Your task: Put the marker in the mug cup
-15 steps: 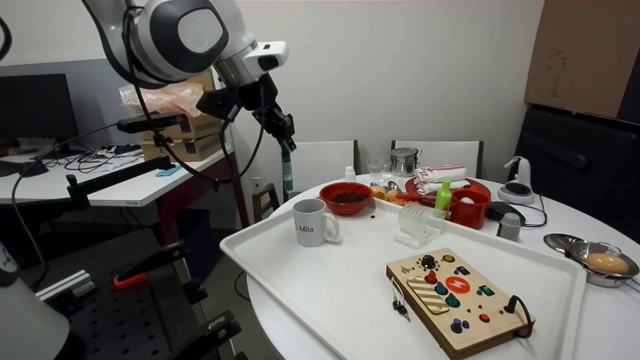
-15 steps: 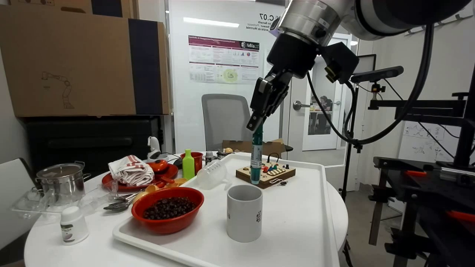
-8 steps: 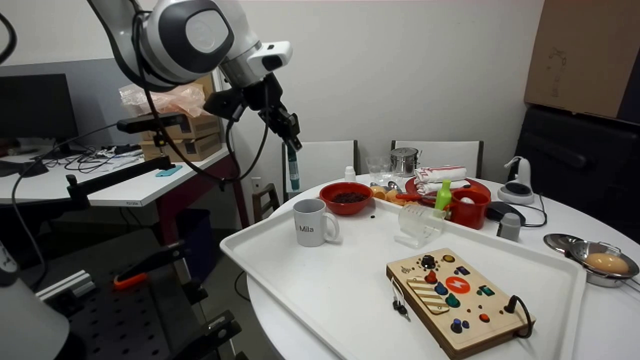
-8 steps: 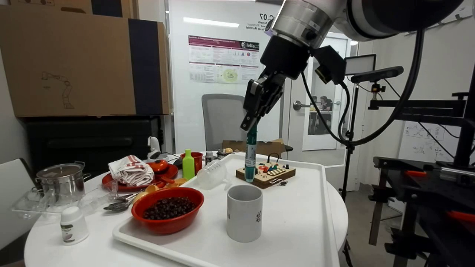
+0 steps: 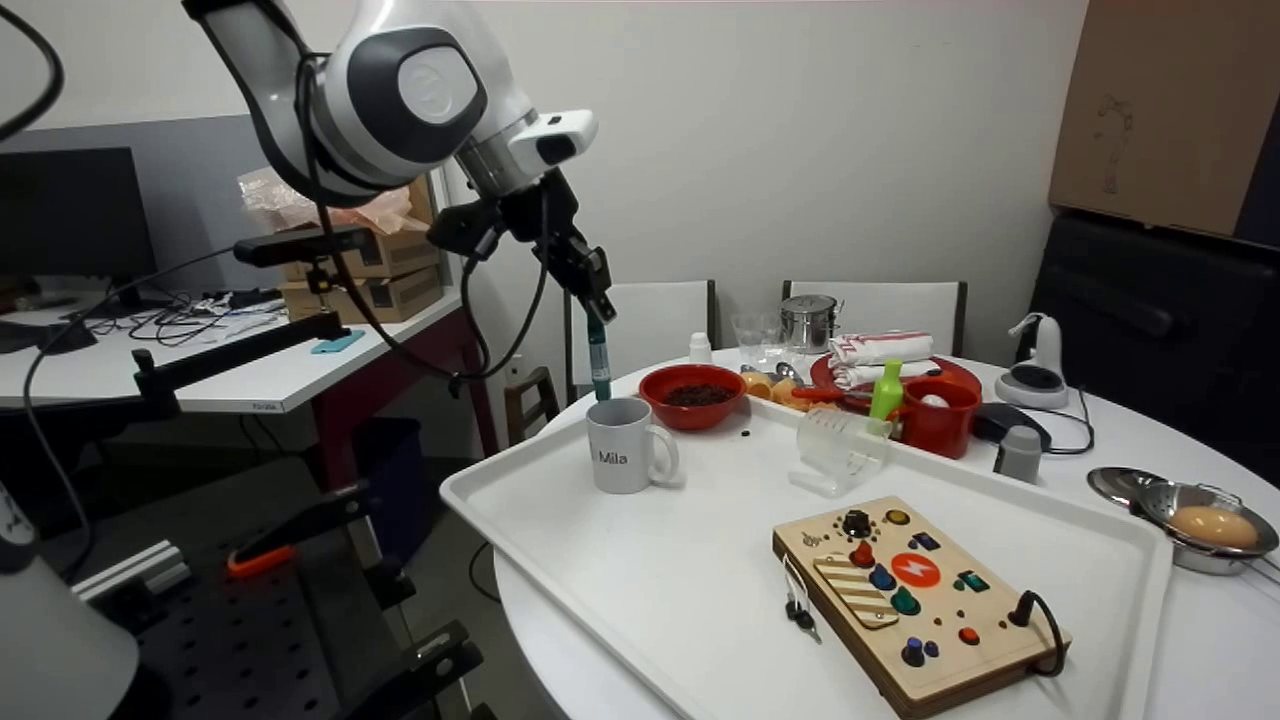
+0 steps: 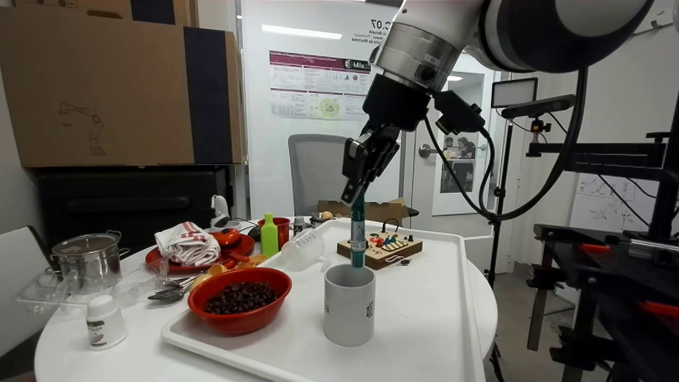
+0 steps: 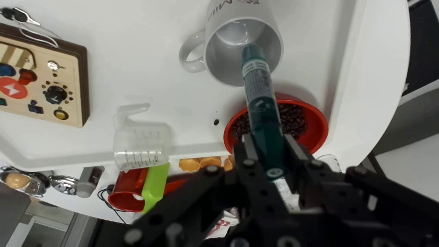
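The fingers (image 6: 350, 190) are clamped around the upper end of the green marker (image 6: 358, 228), which hangs nearly upright beneath them. Below the fingers, the mug (image 6: 349, 315) stands upright on a white tray (image 6: 419, 329). The marker's lower tip appears at the mug's opening; whether it is inside the rim cannot be told. Also lower than the fingers, a red bowl (image 6: 241, 322) sits beside the mug.

Robot's gripper (image 7: 270, 142) clamped on the green marker (image 7: 262, 106). Marker's far end overlaps the mouth of the mug cup (image 7: 223, 55) in the wrist view; whether inside, I cannot tell. Red bowl (image 7: 317, 127) of dark beans (image 7: 291, 121) partly behind the marker. Clear measuring cup (image 7: 142, 145) on its side, on white tray (image 7: 154, 77)
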Controlling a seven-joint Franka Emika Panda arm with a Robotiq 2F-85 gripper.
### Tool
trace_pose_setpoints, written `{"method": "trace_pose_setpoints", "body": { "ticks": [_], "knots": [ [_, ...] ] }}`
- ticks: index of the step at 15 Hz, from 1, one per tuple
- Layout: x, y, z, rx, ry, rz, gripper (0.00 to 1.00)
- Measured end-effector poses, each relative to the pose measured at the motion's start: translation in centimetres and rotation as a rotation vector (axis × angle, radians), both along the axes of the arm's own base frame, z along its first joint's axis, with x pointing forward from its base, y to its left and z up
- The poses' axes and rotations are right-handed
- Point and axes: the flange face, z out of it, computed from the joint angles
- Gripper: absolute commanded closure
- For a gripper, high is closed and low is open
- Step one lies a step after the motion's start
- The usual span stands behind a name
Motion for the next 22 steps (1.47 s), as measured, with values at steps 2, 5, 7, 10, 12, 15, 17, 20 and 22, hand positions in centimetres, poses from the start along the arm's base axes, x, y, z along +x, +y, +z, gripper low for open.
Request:
{"method": "trace_pose_setpoints", "body": {
  "ticks": [2, 5, 7, 10, 12, 15, 17, 20, 22],
  "knots": [
    [0.6, -0.1, -0.7, -0.011, 0.006, -0.017, 0.49],
    [1.5, -0.3, -1.8, -0.021, 0.015, -0.046, 0.3],
    [2.1, -0.5, -2.4, -0.025, 0.02, -0.063, 0.15],
    [3.0, -1.0, -3.0, -0.024, 0.028, -0.087, 0.0],
    [3.5, -1.5, -3.1, -0.02, 0.026, -0.102, 0.0],
    [4.4, -2.6, -2.8, -0.014, 0.024, -0.131, 0.0],
    [4.9, -4.0, -2.3, -0.03, 0.032, -0.149, 0.0],
    [5.4, -6.4, -0.8, -0.084, 0.029, -0.109, 0.0],
    [5.6, -7.8, 0.3, -0.118, 0.021, -0.064, 0.0]
  ]
}}
